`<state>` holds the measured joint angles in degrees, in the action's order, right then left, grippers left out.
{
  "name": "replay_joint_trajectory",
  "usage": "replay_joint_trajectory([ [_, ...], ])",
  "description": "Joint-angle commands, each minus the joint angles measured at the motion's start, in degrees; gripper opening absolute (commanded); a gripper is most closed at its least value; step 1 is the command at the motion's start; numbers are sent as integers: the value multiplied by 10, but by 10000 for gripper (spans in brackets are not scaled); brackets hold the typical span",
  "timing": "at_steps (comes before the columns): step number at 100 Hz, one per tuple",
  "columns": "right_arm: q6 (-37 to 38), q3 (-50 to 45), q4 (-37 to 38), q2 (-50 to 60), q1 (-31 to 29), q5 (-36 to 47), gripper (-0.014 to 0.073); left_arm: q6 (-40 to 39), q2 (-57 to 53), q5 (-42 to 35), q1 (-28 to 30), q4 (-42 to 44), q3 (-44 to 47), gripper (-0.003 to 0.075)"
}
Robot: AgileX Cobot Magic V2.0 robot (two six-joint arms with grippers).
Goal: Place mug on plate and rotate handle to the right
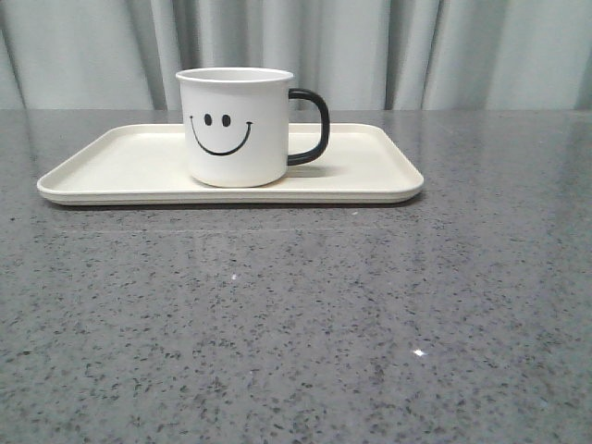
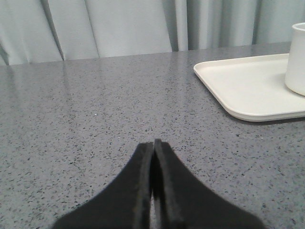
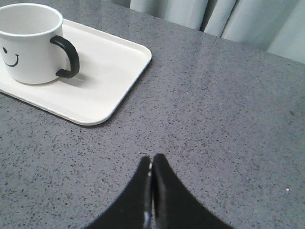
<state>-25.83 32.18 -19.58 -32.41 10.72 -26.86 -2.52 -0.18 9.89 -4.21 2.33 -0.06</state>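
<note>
The white mug [image 1: 235,127] with a black smiley face stands upright on the cream plate [image 1: 370,176], near its middle. Its black handle [image 1: 311,127] points to the right. The mug [image 3: 29,43], handle [image 3: 67,56] and plate [image 3: 109,81] also show in the right wrist view; a part of the mug [image 2: 297,59] and the plate [image 2: 248,86] show in the left wrist view. My left gripper [image 2: 153,143] is shut and empty over bare table, left of the plate. My right gripper [image 3: 152,157] is shut and empty over bare table, right of the plate. Neither gripper shows in the front view.
The grey speckled table [image 1: 296,324] stretches in front of the plate and to both sides. A pale curtain [image 1: 370,46] hangs behind the table's far edge.
</note>
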Motion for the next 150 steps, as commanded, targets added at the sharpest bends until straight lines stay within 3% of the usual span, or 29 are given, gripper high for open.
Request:
replay_joint_trajectory([
  [1, -1, 15, -6, 1, -3, 36, -65, -5, -18, -51, 1, -4, 7, -20],
  [20, -2, -4, -5, 14, -3, 49, -65, -5, -18, -51, 1, -4, 7, -20],
  [39, 12, -69, 28, 69, -3, 129, -65, -5, -18, -51, 1, -4, 7, -20],
  [65, 252, -168, 227, 188, -3, 162, -65, -5, -18, -51, 1, -4, 7, -20],
  [72, 283, -193, 258, 222, -3, 162, -65, -5, -18, -51, 1, -4, 7, -20],
  [110, 283, -281, 254, 340, -43, 165, -65, -5, -18, -51, 1, -4, 7, -20],
  [138, 283, -339, 246, 342, -47, 245, -65, -5, -18, -51, 1, -4, 7, -20],
  [150, 283, -338, 244, 342, -47, 243, -65, -5, -18, -51, 1, -4, 7, -20],
])
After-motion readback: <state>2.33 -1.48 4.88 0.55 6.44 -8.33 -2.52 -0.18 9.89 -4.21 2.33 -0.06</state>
